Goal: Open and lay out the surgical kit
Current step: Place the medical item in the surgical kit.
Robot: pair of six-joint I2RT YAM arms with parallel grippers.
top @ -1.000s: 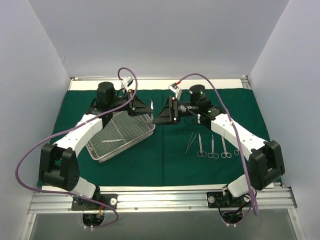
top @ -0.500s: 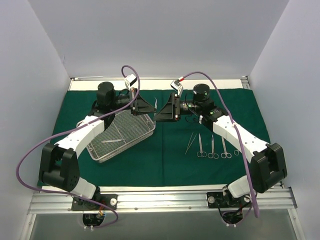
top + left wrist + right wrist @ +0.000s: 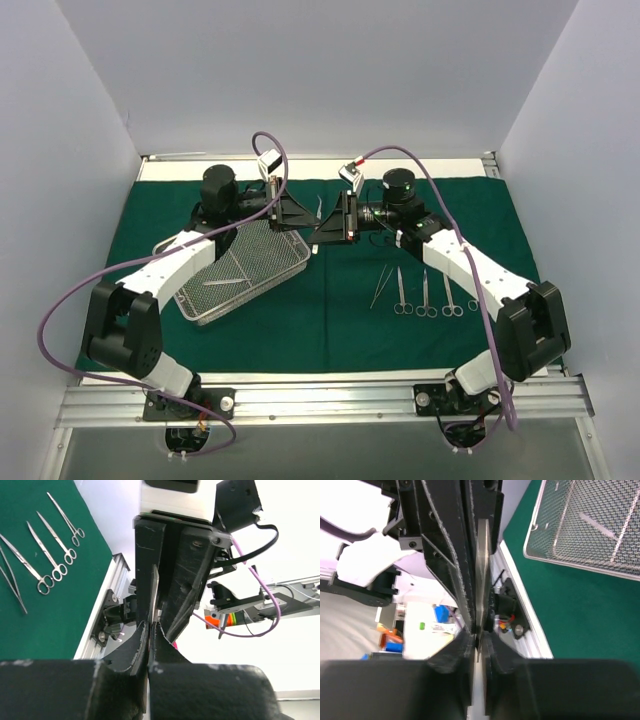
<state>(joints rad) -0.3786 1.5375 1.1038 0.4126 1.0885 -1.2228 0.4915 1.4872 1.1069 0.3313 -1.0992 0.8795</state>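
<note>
Above the dark green cloth (image 3: 330,325), both grippers meet on one slim steel instrument (image 3: 318,207). My left gripper (image 3: 303,213) comes in from the left, its fingers pressed close on the thin blade (image 3: 155,587). My right gripper (image 3: 319,231) faces it and is shut on the same instrument (image 3: 483,555). The silver wire-mesh tray (image 3: 296,264) lies on the cloth below the left arm and holds one slim tool (image 3: 228,281). Several scissors and forceps (image 3: 425,292) lie in a row on the cloth at the right.
The cloth covers most of the table between white walls. An aluminium rail (image 3: 320,395) with both arm bases runs along the near edge. Purple cables (image 3: 60,310) loop around both arms.
The two grippers drew together over the tray's far corner. My right gripper went from open to shut on the slim instrument that the left holds.
</note>
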